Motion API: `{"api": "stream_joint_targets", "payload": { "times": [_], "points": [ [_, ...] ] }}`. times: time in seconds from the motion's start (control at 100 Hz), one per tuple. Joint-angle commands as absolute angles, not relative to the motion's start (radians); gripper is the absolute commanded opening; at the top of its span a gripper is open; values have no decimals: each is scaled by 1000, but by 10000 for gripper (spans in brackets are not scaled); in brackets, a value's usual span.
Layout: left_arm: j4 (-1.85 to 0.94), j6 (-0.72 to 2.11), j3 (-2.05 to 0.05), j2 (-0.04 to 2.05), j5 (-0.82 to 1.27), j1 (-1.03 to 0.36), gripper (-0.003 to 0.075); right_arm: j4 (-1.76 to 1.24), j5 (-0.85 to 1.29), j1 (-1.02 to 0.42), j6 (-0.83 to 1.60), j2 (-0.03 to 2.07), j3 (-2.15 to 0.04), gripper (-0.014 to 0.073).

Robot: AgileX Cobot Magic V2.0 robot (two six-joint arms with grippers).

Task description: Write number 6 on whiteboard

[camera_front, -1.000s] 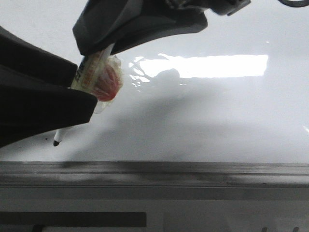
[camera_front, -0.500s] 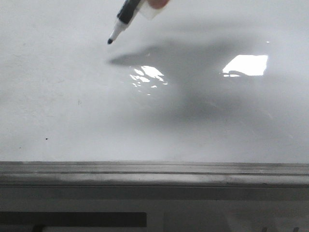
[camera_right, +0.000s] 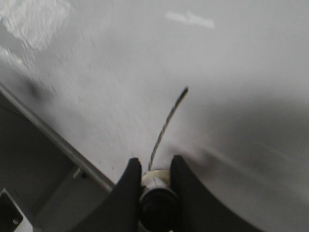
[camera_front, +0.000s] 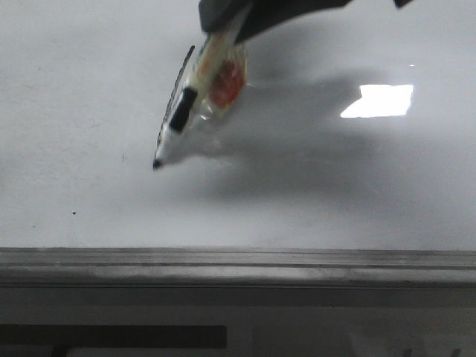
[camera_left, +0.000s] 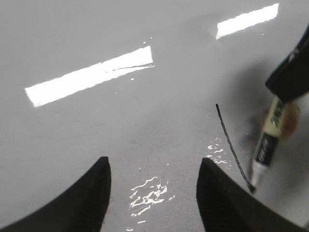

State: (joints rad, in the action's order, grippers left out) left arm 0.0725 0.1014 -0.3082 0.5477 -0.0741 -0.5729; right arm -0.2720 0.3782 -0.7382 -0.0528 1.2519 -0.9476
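Observation:
The whiteboard (camera_front: 349,201) is glossy white-grey with light glare. My right gripper (camera_front: 227,22) comes in from the top, shut on a marker (camera_front: 195,104) with a red-and-white label. The marker's black tip (camera_front: 157,164) touches the board. Of the number 6 (camera_front: 177,85), only a thin slanted black stroke shows, running from the tip up and to the right; no loop shows. The stroke also shows in the left wrist view (camera_left: 231,145) and the right wrist view (camera_right: 166,123). My left gripper (camera_left: 152,171) is open and empty, above the board beside the marker (camera_left: 264,154). My right gripper (camera_right: 154,166) grips the marker barrel (camera_right: 157,205).
A grey metal rail (camera_front: 238,262) runs along the board's lower edge, with a grey ledge below it. Tiny black specks (camera_front: 73,213) dot the board at the lower left. The rail also shows in the right wrist view (camera_right: 53,137).
The marker went from low on the left, up to the top of the board, then down and left with its tip on the board, leaving a slanted black stroke.

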Motion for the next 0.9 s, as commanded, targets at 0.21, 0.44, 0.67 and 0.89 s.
{"api": "stream_joint_targets", "payload": {
  "times": [0.21, 0.44, 0.67, 0.89],
  "points": [
    [61, 98, -342, 546, -141, -572, 368, -173, 301, -704, -31, 1158, -946, -62],
    [61, 98, -342, 546, -141, -572, 368, -187, 271, -742, -31, 1235, -966, -64],
    [61, 98, -342, 546, -141, -572, 368, -187, 238, -782, -31, 1204, -966, -64],
    [65, 98, -342, 564, -141, -675, 368, -194, 249, -842, -31, 1137, -968, -64]
  ]
}}
